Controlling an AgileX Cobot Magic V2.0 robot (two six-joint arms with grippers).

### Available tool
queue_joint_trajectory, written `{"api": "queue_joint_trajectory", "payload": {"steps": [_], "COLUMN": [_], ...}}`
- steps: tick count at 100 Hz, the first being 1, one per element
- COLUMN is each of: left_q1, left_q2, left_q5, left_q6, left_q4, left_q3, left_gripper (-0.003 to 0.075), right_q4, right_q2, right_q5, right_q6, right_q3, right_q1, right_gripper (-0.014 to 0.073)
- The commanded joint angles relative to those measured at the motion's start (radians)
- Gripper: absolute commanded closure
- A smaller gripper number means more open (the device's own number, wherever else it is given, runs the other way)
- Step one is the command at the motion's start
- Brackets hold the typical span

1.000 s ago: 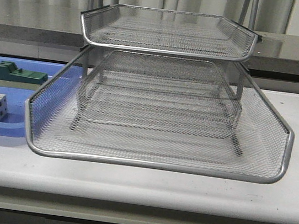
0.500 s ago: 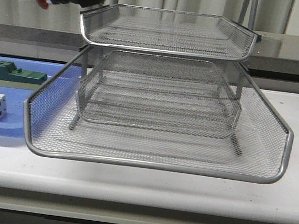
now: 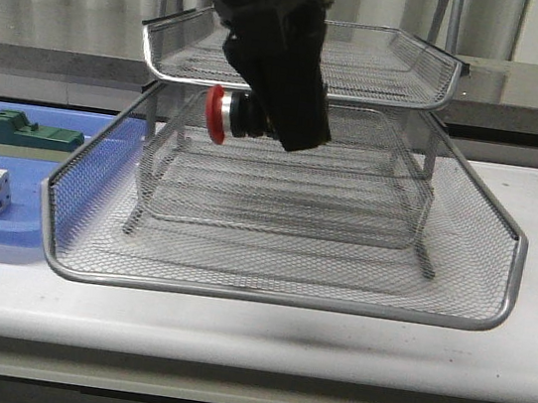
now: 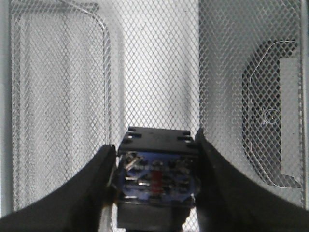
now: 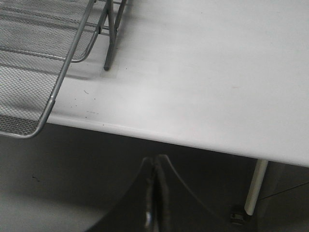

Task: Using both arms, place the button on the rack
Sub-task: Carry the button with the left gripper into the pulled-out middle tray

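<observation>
**Button in left claw, above rack**

Red-capped push-button with black body and blue rear block [image 3: 223, 114]: clamped in left claw [image 4: 155, 180], in the air over the two-tier silver wire-mesh rack [image 3: 280, 263], mid-bench. Right claw [image 5: 155, 193]: fingers pressed together, empty, off the white bench's [image 5: 203, 82] front edge.

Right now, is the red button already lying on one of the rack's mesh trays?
No, the button hangs above the rack's bottom tray, clamped in the left gripper.
</observation>
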Motion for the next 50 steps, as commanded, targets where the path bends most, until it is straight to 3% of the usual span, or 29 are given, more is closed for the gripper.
{"api": "queue_joint_trajectory", "payload": {"steps": [1, 10, 32, 50], "left_q1": [-0.011, -0.011, -0.011, -0.011], "left_q2": [-0.034, -0.016, 0.007, 0.007], "left_q5": [-0.052, -0.052, -0.059, -0.076], "left_q6": [-0.014, -0.014, -0.014, -0.022], "left_q4": [-0.022, -0.021, -0.017, -0.017], "left_q3": [-0.023, -0.023, -0.023, -0.023], "left_gripper": [0.0695, 0.0606, 0.0278, 0.0237], "right_q4": [-0.001, -0.001, -0.001, -0.001], "right_q2": [0.004, 0.004, 0.004, 0.004], "right_q5": [-0.061, -0.061, -0.061, -0.061], "right_q6": [-0.006, -0.006, -0.006, -0.006], "right_q3": [-0.024, -0.024, -0.024, -0.024], "right_q1": [-0.005, -0.005, -0.005, -0.005], "right_gripper": [0.0664, 0.0664, 0.0664, 0.0664]}}
